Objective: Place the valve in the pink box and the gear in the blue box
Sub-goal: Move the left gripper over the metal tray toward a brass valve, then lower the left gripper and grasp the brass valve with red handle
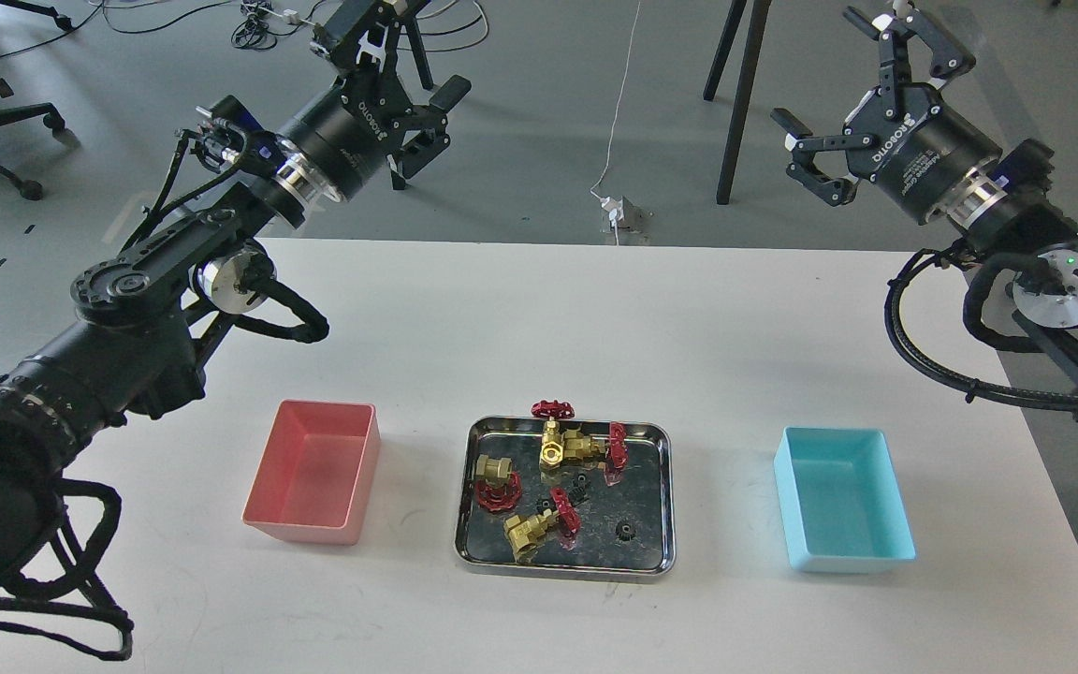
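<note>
Four valves lie in the steel tray at mid-bench; among them sit small black gears, at least three, some too dark to count; the pink box stands left of the tray, the blue box right, both holding nothing; left gripper and right gripper hang raised beyond the bench, jaws spread wide, gripping nothing.

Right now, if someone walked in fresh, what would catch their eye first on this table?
Probably the steel tray at centre front, crowded with brass valves with red handwheels and tiny black gears. Flanking it sit the pink box on the left and the blue box on the right, both empty.
</note>
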`<act>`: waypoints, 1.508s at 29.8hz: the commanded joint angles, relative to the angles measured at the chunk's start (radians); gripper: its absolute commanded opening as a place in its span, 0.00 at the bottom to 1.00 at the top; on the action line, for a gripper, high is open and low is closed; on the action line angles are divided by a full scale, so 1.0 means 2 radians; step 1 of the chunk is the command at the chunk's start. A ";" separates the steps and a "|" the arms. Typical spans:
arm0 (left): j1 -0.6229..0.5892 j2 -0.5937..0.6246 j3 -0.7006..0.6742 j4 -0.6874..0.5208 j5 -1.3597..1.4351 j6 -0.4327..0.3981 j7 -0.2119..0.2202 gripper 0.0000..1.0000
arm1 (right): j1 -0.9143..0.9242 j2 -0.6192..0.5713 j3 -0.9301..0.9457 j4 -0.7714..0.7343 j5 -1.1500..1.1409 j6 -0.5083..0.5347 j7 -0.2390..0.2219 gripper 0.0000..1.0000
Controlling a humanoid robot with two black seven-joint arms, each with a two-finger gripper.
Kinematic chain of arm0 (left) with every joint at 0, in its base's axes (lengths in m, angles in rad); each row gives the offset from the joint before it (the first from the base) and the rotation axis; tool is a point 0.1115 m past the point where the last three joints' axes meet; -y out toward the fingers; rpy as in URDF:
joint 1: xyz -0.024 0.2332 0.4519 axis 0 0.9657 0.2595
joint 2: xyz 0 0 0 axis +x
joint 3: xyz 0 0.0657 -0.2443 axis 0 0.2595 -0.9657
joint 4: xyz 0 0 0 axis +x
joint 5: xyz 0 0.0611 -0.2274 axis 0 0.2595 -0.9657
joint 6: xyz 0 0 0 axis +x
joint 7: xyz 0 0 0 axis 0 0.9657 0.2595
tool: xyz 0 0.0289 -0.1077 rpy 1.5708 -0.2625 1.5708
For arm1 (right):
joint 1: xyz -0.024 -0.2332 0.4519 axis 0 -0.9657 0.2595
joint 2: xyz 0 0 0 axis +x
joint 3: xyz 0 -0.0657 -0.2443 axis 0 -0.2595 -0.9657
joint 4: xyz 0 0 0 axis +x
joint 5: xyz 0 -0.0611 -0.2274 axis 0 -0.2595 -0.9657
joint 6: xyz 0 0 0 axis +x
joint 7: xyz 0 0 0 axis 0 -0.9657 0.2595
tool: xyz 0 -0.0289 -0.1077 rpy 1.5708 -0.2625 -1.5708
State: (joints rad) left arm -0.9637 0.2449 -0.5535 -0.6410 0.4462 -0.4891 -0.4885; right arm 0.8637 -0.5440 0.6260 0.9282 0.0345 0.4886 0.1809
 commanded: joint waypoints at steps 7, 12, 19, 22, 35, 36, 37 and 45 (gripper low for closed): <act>0.002 0.022 -0.054 0.011 -0.103 0.000 0.000 1.00 | 0.006 0.001 0.012 -0.006 0.000 0.000 -0.001 1.00; -0.004 -0.036 -0.081 0.007 -0.120 0.000 0.000 1.00 | 0.051 0.002 0.014 -0.031 0.000 0.000 -0.005 1.00; -0.042 -0.044 -0.107 -0.040 -0.094 0.000 0.000 1.00 | 0.054 0.003 0.014 -0.034 0.000 -0.002 -0.006 1.00; -0.099 -0.001 -0.026 -0.067 -0.064 0.000 0.000 1.00 | 0.049 0.002 0.016 -0.035 0.000 -0.004 -0.006 1.00; -0.494 0.040 0.545 -0.357 0.237 0.000 0.000 0.99 | 0.017 0.002 0.020 -0.034 0.001 -0.042 -0.007 1.00; -0.508 0.028 0.588 -0.381 0.273 0.000 0.000 0.99 | 0.021 0.002 0.020 -0.033 0.002 -0.059 -0.008 1.00; -0.517 0.018 0.626 -0.395 0.300 0.000 0.000 0.99 | 0.024 0.003 0.021 -0.033 0.002 -0.072 -0.009 1.00; -0.445 -0.007 0.773 -0.360 0.439 0.224 0.000 0.98 | 0.050 0.004 0.020 -0.035 0.013 -0.109 -0.028 1.00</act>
State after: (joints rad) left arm -1.9180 0.2282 0.9430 -1.3950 1.2622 -0.1604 -0.4888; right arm 0.9583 -0.5385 0.6678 0.8609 0.0540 0.2779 0.1298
